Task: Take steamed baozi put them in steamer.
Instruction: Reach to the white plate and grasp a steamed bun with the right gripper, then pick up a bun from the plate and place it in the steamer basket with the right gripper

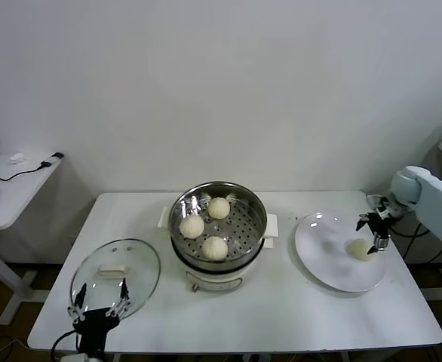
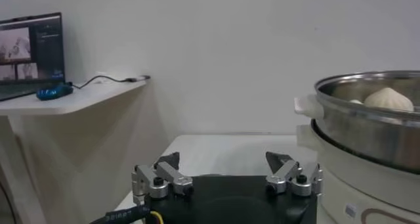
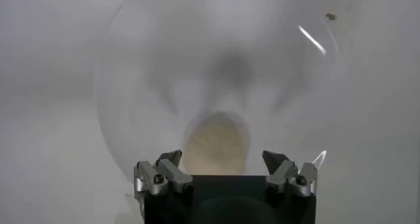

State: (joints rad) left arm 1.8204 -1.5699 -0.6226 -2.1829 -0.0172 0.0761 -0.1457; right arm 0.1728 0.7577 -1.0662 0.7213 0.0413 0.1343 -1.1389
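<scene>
Three cream-white baozi (image 1: 214, 246) lie in the shiny steel steamer (image 1: 183, 204) on its white cooker base at the table's middle. A fourth baozi (image 1: 359, 250) lies on the white plate (image 1: 323, 245) at the right. My right gripper (image 1: 375, 232) hovers open just above this baozi; in the right wrist view the baozi (image 3: 216, 142) sits between the open fingers of the right gripper (image 3: 224, 159). My left gripper (image 1: 98, 300) is open and empty, parked at the table's front left edge. The left wrist view shows the steamer (image 2: 367, 123) with a baozi (image 2: 388, 99) inside.
A round glass lid with a white knob (image 1: 115, 276) lies at the front left of the table, just beyond the left gripper. A side desk (image 1: 10, 188) with a cable and a blue mouse stands at the far left. A wall is behind.
</scene>
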